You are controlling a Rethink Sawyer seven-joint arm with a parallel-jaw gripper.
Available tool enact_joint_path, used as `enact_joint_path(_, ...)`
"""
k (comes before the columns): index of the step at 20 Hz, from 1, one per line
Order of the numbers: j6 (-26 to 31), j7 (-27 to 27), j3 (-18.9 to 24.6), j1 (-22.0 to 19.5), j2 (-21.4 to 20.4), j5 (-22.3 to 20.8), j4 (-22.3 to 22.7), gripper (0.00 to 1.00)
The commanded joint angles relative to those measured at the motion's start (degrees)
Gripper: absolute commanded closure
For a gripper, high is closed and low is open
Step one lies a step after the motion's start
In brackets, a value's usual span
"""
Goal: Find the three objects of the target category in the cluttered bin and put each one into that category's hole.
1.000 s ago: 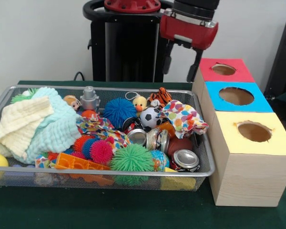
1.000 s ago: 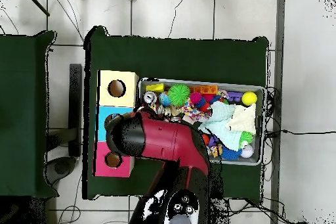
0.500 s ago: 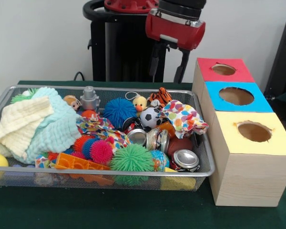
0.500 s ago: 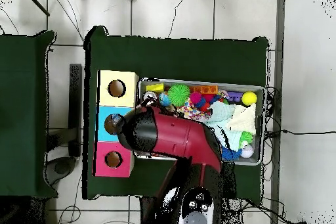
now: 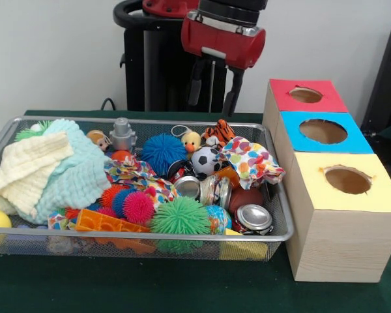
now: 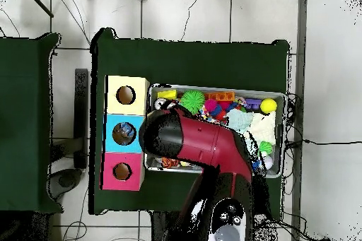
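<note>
Above the bin's (image 5: 274,236) far rim, the gripper (image 5: 212,98) has shifted from the boxes (image 5: 321,130), fingers spread, empty, over the tiger toy (image 5: 218,132).

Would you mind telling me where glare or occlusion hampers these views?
Front view: glare on the can lid in the mesh bin, otherwise evenly lit. Overhead view: the arm covers much of the bin.

1. A table (image 5: 182,293) covered in dark green cloth carries everything.
2. A wire mesh bin (image 5: 150,242) rests on it.
3. Just beside the bin stand three wooden boxes: yellow-topped (image 5: 342,222), blue-topped (image 5: 352,140) and red-topped (image 5: 329,98).
</note>
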Motion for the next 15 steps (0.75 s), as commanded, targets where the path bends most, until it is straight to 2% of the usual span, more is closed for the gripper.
enact_joint_path(1,4.9,2.7,5.4,-1.8,2.1,-0.4,-2.2,0.00)
enact_joint_path(15,4.9,3.2,5.0,-1.5,2.0,-0.7,-2.2,0.00)
